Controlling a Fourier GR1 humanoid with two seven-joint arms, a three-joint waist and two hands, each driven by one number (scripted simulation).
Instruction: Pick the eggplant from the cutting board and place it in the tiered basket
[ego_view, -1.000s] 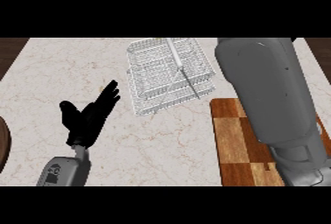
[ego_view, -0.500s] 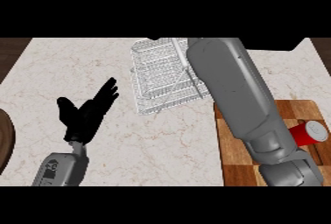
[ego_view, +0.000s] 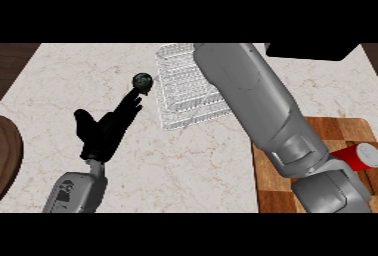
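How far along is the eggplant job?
So far: no eggplant shows on the visible cutting board, only a red can. In hand: the right arm reaches across the basket, its hand out of view. A dark lump sits left of the basket; unclear if it's the eggplant. Left: getting the eggplant into the basket.

The left hand (ego_view: 103, 131) is matte black all over, fingers and thumb alike, and joins a slim grey forearm (ego_view: 76, 192) by a narrow wrist; that forearm's casing carries a small dark marking (too small to read). The right arm (ego_view: 258, 107) is a thick, smooth grey shell, lighter along its upper side, stepping down through a darker grey jointed collar into a rounded grey segment near the lower edge.
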